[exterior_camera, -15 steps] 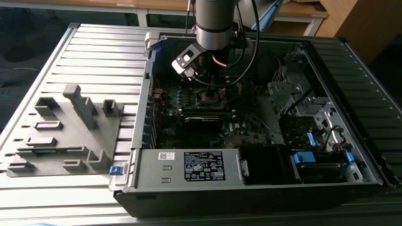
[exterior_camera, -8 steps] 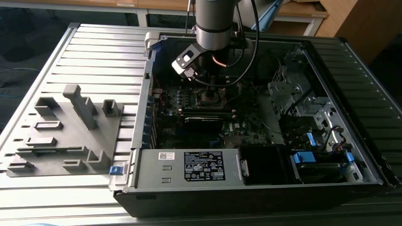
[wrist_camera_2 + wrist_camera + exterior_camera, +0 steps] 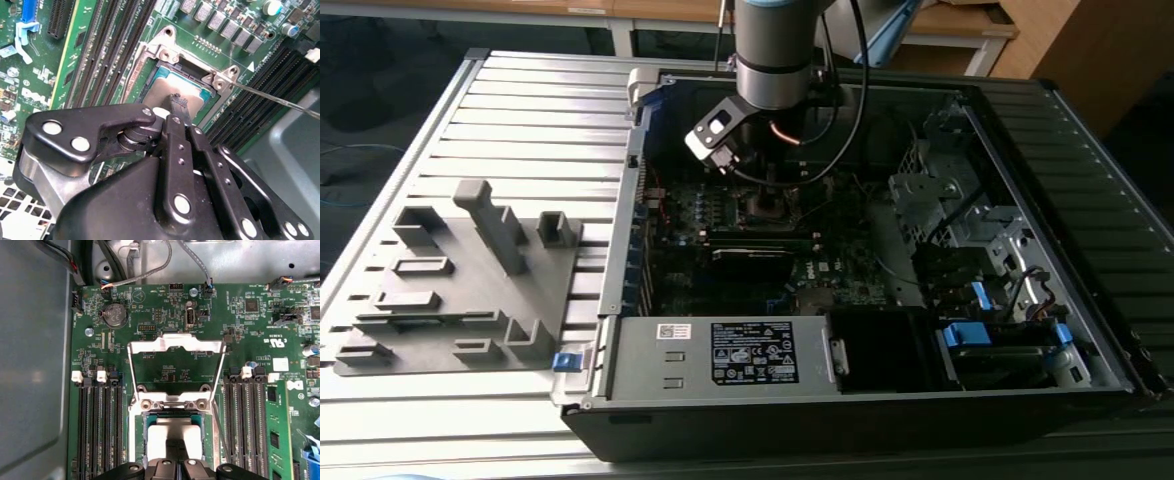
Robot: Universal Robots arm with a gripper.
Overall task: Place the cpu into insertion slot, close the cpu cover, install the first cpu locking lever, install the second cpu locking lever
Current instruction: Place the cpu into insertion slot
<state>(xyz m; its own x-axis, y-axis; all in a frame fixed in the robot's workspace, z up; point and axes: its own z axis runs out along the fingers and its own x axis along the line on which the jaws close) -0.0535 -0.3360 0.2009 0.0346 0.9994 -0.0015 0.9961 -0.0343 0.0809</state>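
Fingers (image 3: 176,106) of the gripper (image 3: 177,102) were drawn together with no gap between them, gripping nothing that could be made out. In the second wrist view their shared tip rested on the top of the cpu (image 3: 167,87). The cpu lay flat and square inside the socket (image 3: 172,404), its metal face turned up. In the first wrist view the gripper (image 3: 172,447) stood over the near part of the cpu (image 3: 165,432).

Just beyond the socket, the cpu cover (image 3: 175,344) was swung fully open on its hinge edge, so the green board showed through its window. A thin lever rod (image 3: 280,99) ran outward from one corner of the socket, clear of the cover. Dark memory slots (image 3: 97,430) flanked the socket on both sides, and a coin cell (image 3: 114,315) sat farther off, past the open cover.

In the exterior view the gripper (image 3: 771,198) reached down to the socket from above, inside the open computer case (image 3: 854,415). A power supply box (image 3: 754,352) with a white label lay well apart from the socket, against the case's front wall. Farthest from the socket, outside the case, a grey fixture tray (image 3: 454,290) lay on the slotted table (image 3: 534,110).
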